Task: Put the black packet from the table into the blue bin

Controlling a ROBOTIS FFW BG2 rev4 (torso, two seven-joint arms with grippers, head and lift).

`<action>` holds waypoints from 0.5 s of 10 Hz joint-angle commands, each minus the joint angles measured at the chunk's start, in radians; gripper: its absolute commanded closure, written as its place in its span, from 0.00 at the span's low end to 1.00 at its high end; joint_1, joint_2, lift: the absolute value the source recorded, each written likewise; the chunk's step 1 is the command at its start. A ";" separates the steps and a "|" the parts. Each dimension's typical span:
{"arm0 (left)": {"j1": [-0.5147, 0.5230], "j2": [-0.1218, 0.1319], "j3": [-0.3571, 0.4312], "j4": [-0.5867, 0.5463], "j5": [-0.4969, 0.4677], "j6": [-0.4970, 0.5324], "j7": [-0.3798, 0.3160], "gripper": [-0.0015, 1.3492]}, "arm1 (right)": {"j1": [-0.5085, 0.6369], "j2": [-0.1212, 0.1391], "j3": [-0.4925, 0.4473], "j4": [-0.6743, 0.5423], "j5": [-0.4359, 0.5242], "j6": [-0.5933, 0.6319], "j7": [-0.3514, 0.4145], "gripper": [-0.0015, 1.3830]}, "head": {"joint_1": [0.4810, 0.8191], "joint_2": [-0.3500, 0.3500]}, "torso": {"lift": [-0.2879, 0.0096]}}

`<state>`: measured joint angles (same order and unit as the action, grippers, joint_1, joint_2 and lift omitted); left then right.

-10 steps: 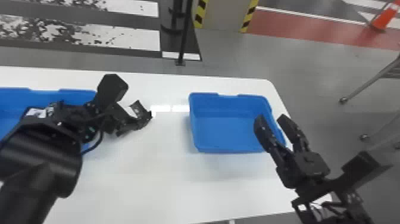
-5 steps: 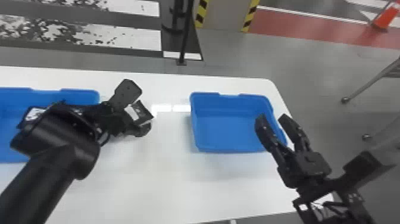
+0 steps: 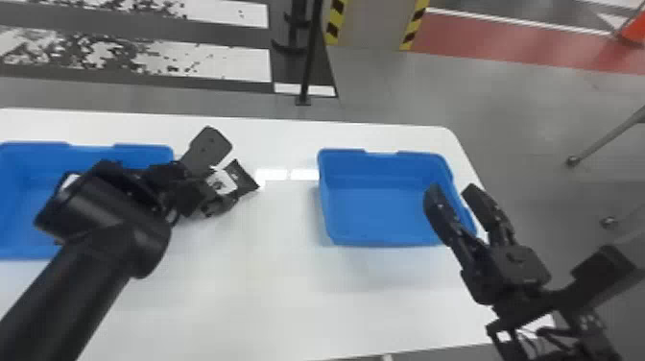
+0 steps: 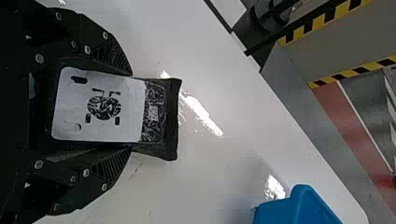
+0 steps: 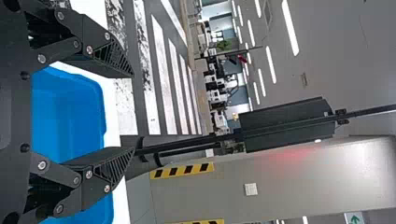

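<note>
Nearest: bare worktop (image 3: pixel 268 302) along its near edge. Left arm (image 3: pixel 72 288) enters across the near left corner.
Right claw (image 3: pixel 452 191) reaches in from the near right corner, its tips at the right bin's right rim; fingers wide apart, nothing between them.
Middle: left claw (image 3: pixel 225 168) above the worktop, just right of the left bin. Fingers part-way open, one along each side of the packet (image 3: pixel 246 177), closing on it. Packet black, pale label, end poking past the fingertips. Cannot tell if it touches the worktop.
Left bin (image 3: pixel 29 211), blue, at the worktop's left; right bin (image 3: pixel 379 211), blue, toward the right edge.
Beyond the far edge: dark post (image 3: pixel 311 57), grey floor (image 3: pixel 460 96), orange cone (image 3: pixel 636 31) far right.
</note>
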<state>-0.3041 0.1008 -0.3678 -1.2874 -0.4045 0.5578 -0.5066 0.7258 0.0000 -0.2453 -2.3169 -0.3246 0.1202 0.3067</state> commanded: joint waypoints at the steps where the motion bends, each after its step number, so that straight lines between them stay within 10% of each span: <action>1: 0.000 0.000 0.003 0.000 -0.042 -0.106 -0.006 0.90 | 0.001 0.001 0.000 0.001 0.000 0.000 0.000 0.37 | 0.63 0.21 | 0.60; 5: 0.002 0.011 0.007 -0.032 0.036 -0.207 -0.067 0.90 | 0.003 0.001 0.002 0.004 0.000 0.000 0.000 0.37 | 0.63 0.18 | 0.60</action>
<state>-0.3050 0.1073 -0.3624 -1.3075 -0.3928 0.3642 -0.5719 0.7266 0.0000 -0.2434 -2.3124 -0.3250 0.1202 0.3065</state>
